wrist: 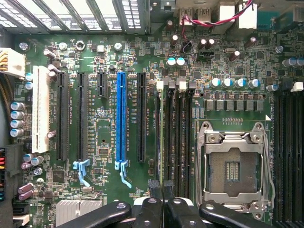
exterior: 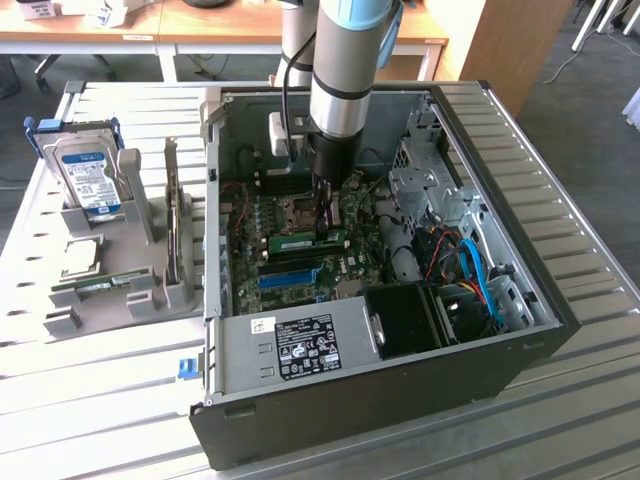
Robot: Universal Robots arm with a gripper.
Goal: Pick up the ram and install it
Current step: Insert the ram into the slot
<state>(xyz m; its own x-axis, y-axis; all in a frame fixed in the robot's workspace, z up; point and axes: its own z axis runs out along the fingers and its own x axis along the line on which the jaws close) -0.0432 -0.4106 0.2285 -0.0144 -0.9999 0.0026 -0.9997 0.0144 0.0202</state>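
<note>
The ram point(exterior: 303, 241) is a thin green stick standing on edge in a memory slot on the motherboard inside the open computer case point(exterior: 380, 400). In the wrist view the ram point(wrist: 163, 137) shows as a narrow pale-green edge running along the slot beside the empty processor socket point(wrist: 236, 166). My gripper point(exterior: 322, 222) reaches straight down into the case over one end of the stick. Its two dark fingertips point(wrist: 154, 185) are pressed together with the ram's edge running in between them, so my gripper point(wrist: 161, 186) is shut on the ram.
A grey holder point(exterior: 140, 290) on the exterior view's left carries a blue-labelled hard drive point(exterior: 88, 175), a square silver chip point(exterior: 80, 255) and another green stick point(exterior: 95, 285). Inside the case are a blue card slot point(wrist: 121, 128), cables point(exterior: 470, 265) and a black fan housing point(exterior: 405, 320).
</note>
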